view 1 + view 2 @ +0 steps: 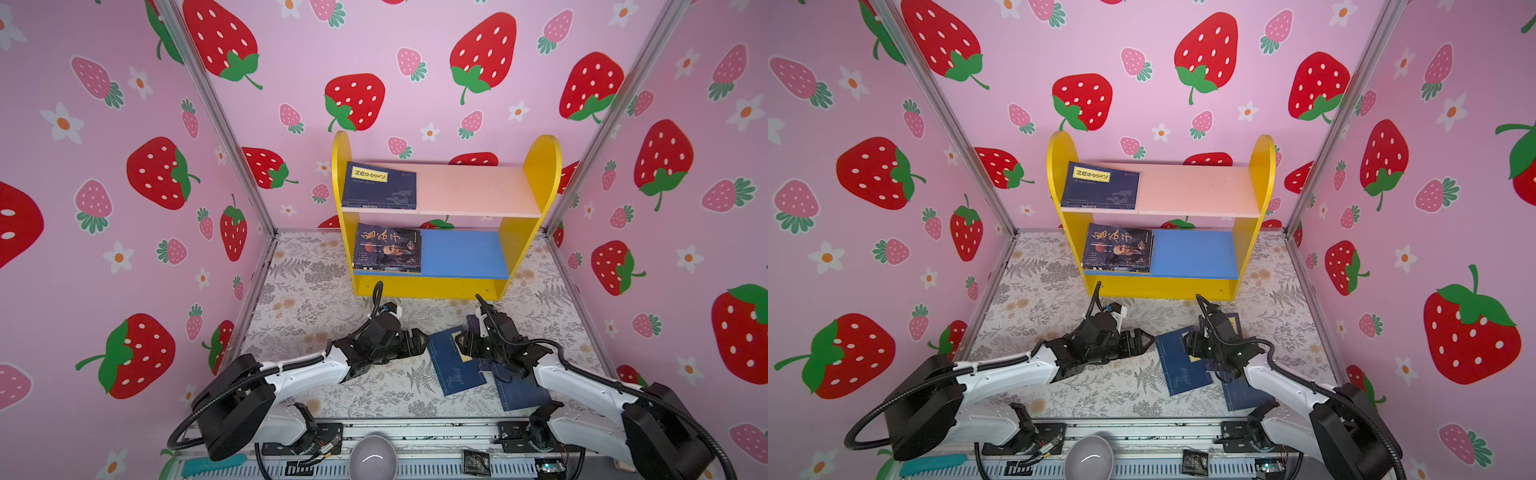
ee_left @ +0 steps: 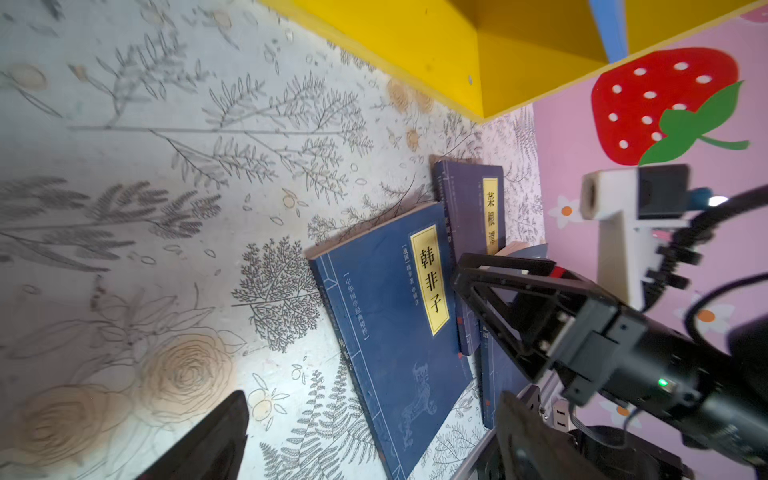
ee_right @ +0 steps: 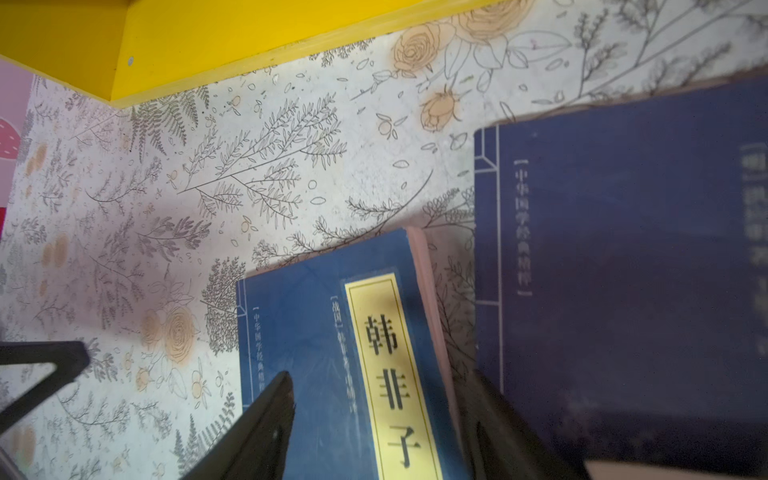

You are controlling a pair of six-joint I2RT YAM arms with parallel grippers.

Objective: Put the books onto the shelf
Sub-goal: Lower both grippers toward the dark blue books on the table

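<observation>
The shelf [image 1: 540, 183] is seen to be made of painted board, smooth, with a soft sheen on its yellow sides. Its pink upper board [image 1: 469, 187] is matt and faintly speckled. The navy book [image 2: 390, 332] on the table is bound in matt paper (uncoated paper shows at its page edges), while a glossier cover is seen on the portrait book [image 1: 388, 249]. The table covering [image 1: 307, 299] is a printed floral sheet, matt and slightly grainy. The frame posts [image 1: 214, 108] are of brushed metal. The left arm [image 1: 307, 370] is cased in glossy white plastic. The grey bowl [image 1: 372, 457] is finished smooth and shiny.
</observation>
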